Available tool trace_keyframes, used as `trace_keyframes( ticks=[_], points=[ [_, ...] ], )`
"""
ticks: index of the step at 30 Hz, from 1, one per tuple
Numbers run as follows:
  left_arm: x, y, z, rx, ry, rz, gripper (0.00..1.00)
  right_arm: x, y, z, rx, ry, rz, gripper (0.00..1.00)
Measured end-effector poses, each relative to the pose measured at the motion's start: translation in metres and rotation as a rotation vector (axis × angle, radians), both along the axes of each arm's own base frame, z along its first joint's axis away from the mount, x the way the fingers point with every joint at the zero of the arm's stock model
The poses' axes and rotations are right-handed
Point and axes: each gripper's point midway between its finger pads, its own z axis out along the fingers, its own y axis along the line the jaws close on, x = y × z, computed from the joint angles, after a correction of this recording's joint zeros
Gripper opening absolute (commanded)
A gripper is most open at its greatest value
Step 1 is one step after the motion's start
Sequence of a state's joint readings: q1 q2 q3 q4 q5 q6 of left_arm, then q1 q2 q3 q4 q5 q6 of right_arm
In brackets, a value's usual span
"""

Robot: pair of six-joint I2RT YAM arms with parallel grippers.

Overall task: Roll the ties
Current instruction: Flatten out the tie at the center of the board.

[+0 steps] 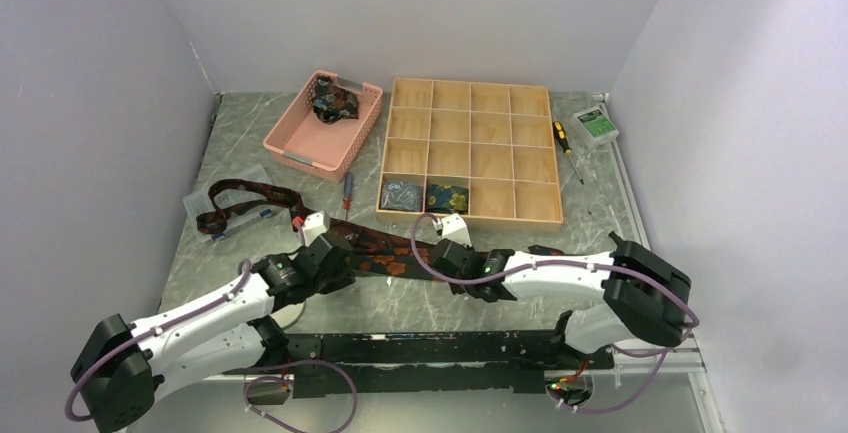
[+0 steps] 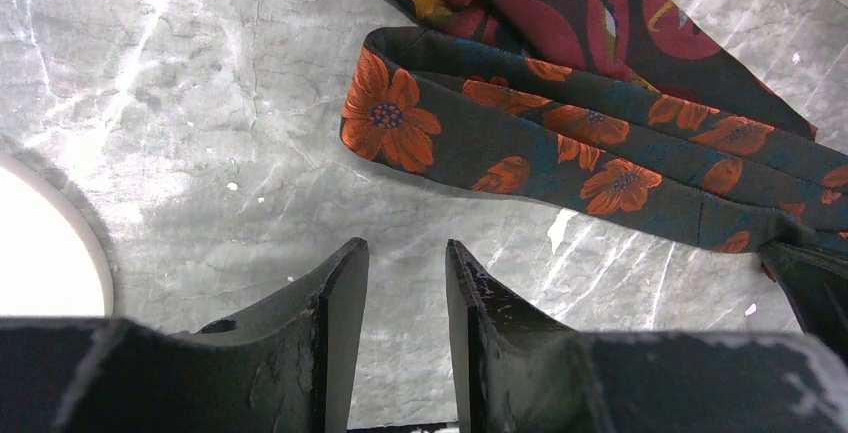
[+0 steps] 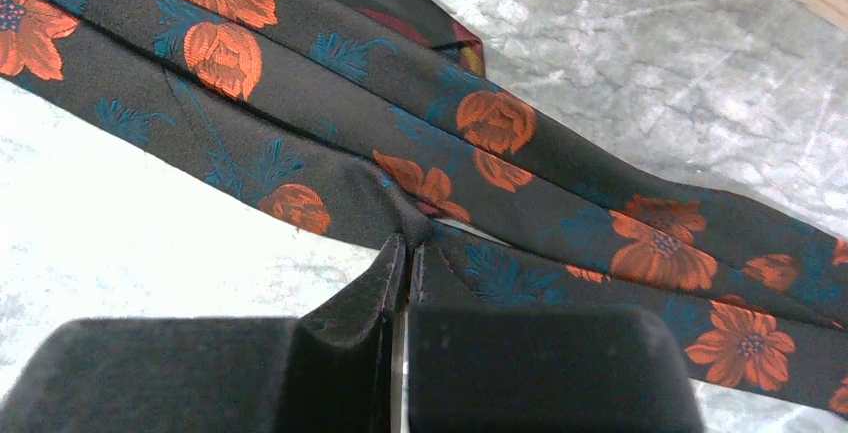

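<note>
At the right gripper [image 3: 408, 253]: jaws pinched tight on the near edge of the orange-flowered tie [image 3: 400, 143], cloth puckered up at the tips. Runs slantwise under that wrist, doubled in long folds, flat on the marbled table [image 3: 640, 43] apart from the pinch. From overhead, stretches between the two arms, just in front of the wooden tray [image 1: 470, 221].

At the left gripper [image 2: 405, 248]: jaws partly apart, nothing between them — bare table below. Folded end of the orange-flowered tie just ahead of the fingertips and a little to the right, near but not touching. Beyond it, a maroon tie [image 2: 560, 13], lying against its far edge. In the tray's near row, second compartment from the left — a rolled navy-and-yellow tie [image 1: 447, 197].
</note>
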State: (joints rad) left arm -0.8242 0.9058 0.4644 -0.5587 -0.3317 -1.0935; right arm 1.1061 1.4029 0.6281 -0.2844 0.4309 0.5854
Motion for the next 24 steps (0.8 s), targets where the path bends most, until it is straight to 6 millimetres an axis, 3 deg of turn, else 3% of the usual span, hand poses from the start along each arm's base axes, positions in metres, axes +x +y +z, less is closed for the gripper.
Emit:
trace_keyframes(
  ticks=[5,11,17,24],
  points=[
    [0.001,0.000,0.007,-0.014,-0.018,0.001,0.41,0.002,-0.005,0.016,-0.010,-0.025,0.004,0.00],
    [0.010,-0.004,0.029,-0.034,-0.072,0.002,0.41,0.025,0.004,0.050,0.037,-0.087,-0.012,0.00],
    [0.015,-0.002,0.026,0.012,-0.066,0.002,0.41,0.046,-0.008,0.039,0.012,-0.056,-0.065,0.01],
    [0.023,0.008,0.014,0.071,-0.029,0.029,0.42,0.042,-0.005,0.023,-0.015,-0.004,-0.027,0.49]
  ],
)
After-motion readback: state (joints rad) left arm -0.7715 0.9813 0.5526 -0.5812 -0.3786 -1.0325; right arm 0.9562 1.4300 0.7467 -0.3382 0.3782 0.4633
